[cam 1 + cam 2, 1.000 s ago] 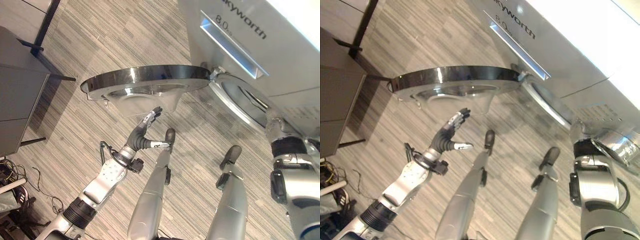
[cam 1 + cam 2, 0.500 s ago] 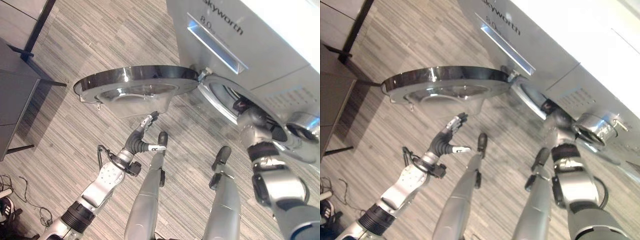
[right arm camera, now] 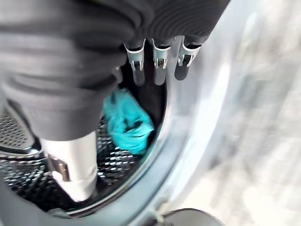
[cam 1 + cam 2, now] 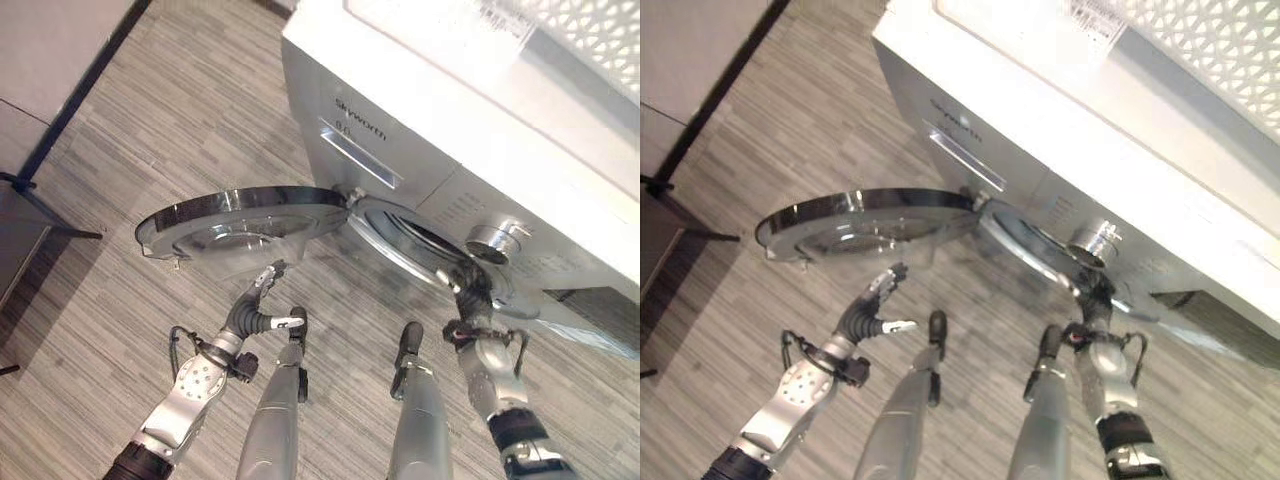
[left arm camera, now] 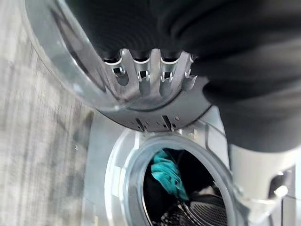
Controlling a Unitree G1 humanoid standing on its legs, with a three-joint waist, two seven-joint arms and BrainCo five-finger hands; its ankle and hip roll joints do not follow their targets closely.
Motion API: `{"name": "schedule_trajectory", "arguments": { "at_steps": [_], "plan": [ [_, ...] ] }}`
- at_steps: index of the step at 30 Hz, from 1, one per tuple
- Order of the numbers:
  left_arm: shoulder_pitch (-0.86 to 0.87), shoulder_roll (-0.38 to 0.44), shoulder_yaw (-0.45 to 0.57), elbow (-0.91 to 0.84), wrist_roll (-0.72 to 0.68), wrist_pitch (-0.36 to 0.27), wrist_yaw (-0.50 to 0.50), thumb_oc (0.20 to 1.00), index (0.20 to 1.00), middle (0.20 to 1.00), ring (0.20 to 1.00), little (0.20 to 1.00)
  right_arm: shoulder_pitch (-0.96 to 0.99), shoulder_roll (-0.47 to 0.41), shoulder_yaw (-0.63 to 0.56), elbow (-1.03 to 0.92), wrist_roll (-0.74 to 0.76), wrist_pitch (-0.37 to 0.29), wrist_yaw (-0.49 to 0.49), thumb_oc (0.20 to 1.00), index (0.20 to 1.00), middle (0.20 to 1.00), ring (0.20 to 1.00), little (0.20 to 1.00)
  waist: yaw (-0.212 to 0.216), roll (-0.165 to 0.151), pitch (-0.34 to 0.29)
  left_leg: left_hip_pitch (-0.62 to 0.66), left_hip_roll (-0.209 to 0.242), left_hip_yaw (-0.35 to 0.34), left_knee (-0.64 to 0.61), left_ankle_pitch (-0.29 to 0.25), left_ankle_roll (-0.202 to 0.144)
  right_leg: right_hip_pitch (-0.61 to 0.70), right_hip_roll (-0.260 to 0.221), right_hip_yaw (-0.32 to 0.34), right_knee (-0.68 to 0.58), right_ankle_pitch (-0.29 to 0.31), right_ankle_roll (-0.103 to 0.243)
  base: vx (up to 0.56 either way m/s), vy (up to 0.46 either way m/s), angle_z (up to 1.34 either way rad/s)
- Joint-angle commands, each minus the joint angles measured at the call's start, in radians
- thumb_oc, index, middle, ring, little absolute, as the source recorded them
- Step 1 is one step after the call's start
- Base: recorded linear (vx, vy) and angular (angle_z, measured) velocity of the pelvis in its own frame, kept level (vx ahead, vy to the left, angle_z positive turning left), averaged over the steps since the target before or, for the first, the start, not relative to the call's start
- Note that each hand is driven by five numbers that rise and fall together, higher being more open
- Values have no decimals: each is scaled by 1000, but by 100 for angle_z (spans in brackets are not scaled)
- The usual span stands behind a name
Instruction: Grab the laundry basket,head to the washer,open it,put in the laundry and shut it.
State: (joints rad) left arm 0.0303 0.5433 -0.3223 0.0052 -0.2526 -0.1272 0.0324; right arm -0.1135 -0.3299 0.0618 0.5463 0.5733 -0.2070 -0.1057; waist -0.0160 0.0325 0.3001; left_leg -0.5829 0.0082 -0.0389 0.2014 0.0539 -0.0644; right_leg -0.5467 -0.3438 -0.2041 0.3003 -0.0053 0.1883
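My left hand (image 4: 262,303), fingers straight, reaches under the open washer door (image 4: 240,215); my right hand (image 3: 155,59) moves, fingers spread, at the drum mouth, where wrist views reveal teal laundry (image 3: 126,120)

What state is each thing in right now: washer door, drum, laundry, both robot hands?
Washer door: swung fully open.
Drum: open, holding laundry.
Teal laundry: inside the drum.
Left robot hand: open, just under the door.
Right robot hand: open, empty, at the drum opening.
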Motion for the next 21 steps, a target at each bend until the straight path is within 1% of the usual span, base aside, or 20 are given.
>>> {"name": "schedule_trajectory", "arguments": {
  "at_steps": [1,2,3,4,5,6,8,10,12,14,15,16,17,18,19,20,21],
  "plan": [
    [49,4,20,-28,53,-23,-11,1000,1000,1000,1000,1000,16,-40,-11,32,-68,19,36,1000,1000,1000,1000,1000,-7,-7,-49,51,50,4,70,-135,-42,75,-8,20,-110,68,44,46,13,-12],
    [50,4,21,-29,53,-23,-12,1000,1000,1000,1000,1000,16,-40,-10,32,-68,19,36,1000,1000,1000,1000,1000,-8,-8,-45,55,50,4,68,-135,-42,80,-8,19,-112,68,44,51,20,-15],
    [64,4,32,-18,51,-21,-19,1000,1000,1000,1000,1000,32,-38,-2,64,-92,34,46,1000,1000,1000,1000,1000,-10,-13,-49,84,45,7,65,-139,-39,118,-7,17,-130,72,46,95,51,-15],
    [82,-2,47,7,52,-14,-25,1000,1000,1000,1000,1000,50,-19,7,108,-105,59,60,1000,1000,1000,1000,1000,-14,-19,-60,130,32,17,62,-151,-32,181,-9,11,-165,82,51,106,85,-10],
    [87,-2,51,16,62,-6,-26,1000,1000,1000,1000,1000,56,-7,8,131,-102,66,66,1000,1000,1000,1000,1000,-17,-23,-63,152,20,21,59,-149,-26,210,-14,11,-186,95,53,138,125,-9],
    [99,-9,59,43,82,1,-33,1000,1000,1000,1000,1000,74,4,25,178,-147,86,74,1000,1000,1000,1000,1000,-17,-28,-77,193,5,30,65,-173,-16,264,-23,13,-222,115,60,93,133,-7],
    [97,-25,59,74,107,8,-39,1000,1000,1000,1000,1000,81,10,48,214,-213,103,74,1000,1000,1000,1000,1000,-19,-34,-95,228,-18,46,56,-182,2,295,-40,13,-262,145,68,73,143,-9],
    [83,-38,51,120,145,15,-43,1000,1000,1000,1000,1000,84,24,61,263,-256,117,75,1000,1000,1000,1000,1000,-24,-34,-113,266,-31,63,43,-193,18,309,-50,14,-284,169,73,54,134,-21],
    [63,-55,42,180,182,22,-42,1000,1000,1000,1000,1000,79,34,75,320,-314,131,69,1000,1000,1000,1000,1000,-23,-31,-137,320,-32,83,-2,-197,32,315,-49,9,-298,194,73,57,105,-32],
    [49,-65,41,221,202,25,-33,1000,1000,1000,1000,1000,74,44,70,359,-325,140,68,1000,1000,1000,1000,1000,-27,-25,-152,372,-23,99,-51,-186,41,313,-45,11,-289,228,73,19,60,-34],
    [43,-69,42,233,204,28,-25,1000,1000,1000,1000,1000,70,52,66,381,-320,141,61,1000,1000,1000,1000,1000,-26,-15,-151,395,-13,108,-72,-173,50,308,-41,6,-274,225,73,-9,30,-53],
    [42,-69,41,234,204,27,-25,1000,1000,1000,1000,1000,68,51,66,382,-320,140,61,1000,1000,1000,1000,1000,-24,-14,-148,400,-11,110,-77,-172,49,309,-39,8,-272,224,73,-99,115,-62],
    [26,-76,38,257,219,39,-13,1000,1000,1000,1000,1000,66,65,70,411,-306,141,60,1000,1000,1000,1000,1000,-21,10,-136,437,9,124,-117,-142,65,330,-13,-8,-185,141,70,-126,123,-41],
    [19,-80,40,267,218,42,-10,1000,1000,1000,1000,1000,66,70,71,430,-305,141,61,1000,1000,1000,1000,1000,-17,14,-135,452,13,128,-134,-131,68,340,3,-14,-148,104,59,-135,125,-27],
    [18,-80,40,268,218,42,-10,1000,1000,1000,1000,1000,65,70,71,430,-305,141,61,1000,1000,1000,1000,1000,-18,13,-135,451,11,128,-137,-126,69,337,2,-13,-149,107,59,-111,43,-56],
    [11,-81,40,283,230,47,-5,1000,1000,1000,1000,1000,65,77,75,454,-312,141,60,1000,1000,1000,1000,1000,-10,16,-137,459,16,138,-154,-107,76,350,20,-26,-90,74,51,-105,23,-64],
    [10,-84,42,286,228,47,1,1000,1000,1000,1000,1000,62,81,81,480,-321,143,57,1000,1000,1000,1000,1000,1,20,-144,468,21,144,-165,-99,81,374,38,-45,-51,37,39,-170,-17,-66]
  ]
}}
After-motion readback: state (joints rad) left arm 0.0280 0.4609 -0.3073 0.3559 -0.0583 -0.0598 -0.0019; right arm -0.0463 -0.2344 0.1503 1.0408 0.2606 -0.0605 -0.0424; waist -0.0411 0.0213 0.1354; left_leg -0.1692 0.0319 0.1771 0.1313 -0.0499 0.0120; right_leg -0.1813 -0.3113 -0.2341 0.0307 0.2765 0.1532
